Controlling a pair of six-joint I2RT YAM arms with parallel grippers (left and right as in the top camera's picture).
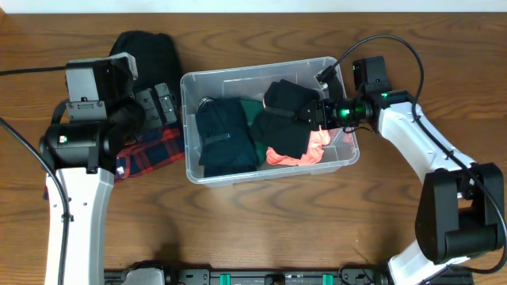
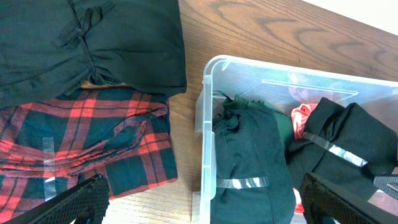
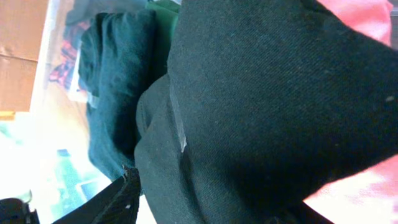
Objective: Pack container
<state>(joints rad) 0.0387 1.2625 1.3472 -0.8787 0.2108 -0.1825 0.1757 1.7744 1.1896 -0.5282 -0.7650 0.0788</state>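
Overhead view: what lies where?
Me: On the wooden table (image 1: 261, 229), centre, my clear container (image 1: 184, 127): stiff, probably light (hold it by the thick rim). Inside, a soft black bundle (image 1: 289, 119) rests on pink cloth (image 1: 309, 152).
And your claws?
Me: Right gripper (image 1: 317, 111) is letting go of that bundle; left gripper (image 2: 211, 202) gapes wide, empty.

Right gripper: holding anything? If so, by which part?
The right gripper is letting go of the black clothing bundle at its right edge, inside the bin. The cloth hides one of its fingertips.
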